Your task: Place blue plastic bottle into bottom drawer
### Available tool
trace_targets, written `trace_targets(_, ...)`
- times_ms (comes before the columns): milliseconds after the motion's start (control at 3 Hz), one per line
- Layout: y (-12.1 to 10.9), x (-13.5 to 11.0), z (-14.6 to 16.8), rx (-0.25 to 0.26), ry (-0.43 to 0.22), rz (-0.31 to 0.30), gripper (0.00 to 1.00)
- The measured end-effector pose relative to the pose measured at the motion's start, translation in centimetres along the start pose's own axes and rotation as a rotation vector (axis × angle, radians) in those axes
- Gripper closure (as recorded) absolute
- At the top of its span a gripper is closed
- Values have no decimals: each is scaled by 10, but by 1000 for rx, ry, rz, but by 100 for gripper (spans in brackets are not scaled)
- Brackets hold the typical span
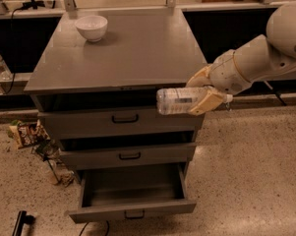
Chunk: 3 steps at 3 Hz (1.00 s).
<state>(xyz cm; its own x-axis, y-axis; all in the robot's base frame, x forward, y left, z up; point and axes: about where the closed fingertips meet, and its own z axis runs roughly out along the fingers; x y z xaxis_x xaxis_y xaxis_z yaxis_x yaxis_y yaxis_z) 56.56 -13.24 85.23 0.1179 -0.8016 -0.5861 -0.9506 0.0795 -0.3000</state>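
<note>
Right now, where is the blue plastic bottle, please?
In the camera view, the blue plastic bottle is held sideways in the gripper, right of centre, before the top drawer and above the open bottom drawer.

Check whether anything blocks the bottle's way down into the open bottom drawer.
Nothing visible does. The hand holds the blue plastic bottle sideways in front of the top drawer, and the bottom drawer is pulled open below it, with nothing seen in its tray.

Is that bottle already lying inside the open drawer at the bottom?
No, the gripper holds the blue plastic bottle sideways in the air, level with the top drawer and above the open bottom drawer.
</note>
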Motion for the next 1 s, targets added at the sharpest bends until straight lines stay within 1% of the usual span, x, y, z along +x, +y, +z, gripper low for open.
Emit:
trace_targets(333, 23, 8, 25, 25, -32, 71, 100)
trace_targets(667, 65, 22, 79, 31, -94, 135, 100)
trace_targets(1000, 94, 40, 141, 39, -128, 153, 100)
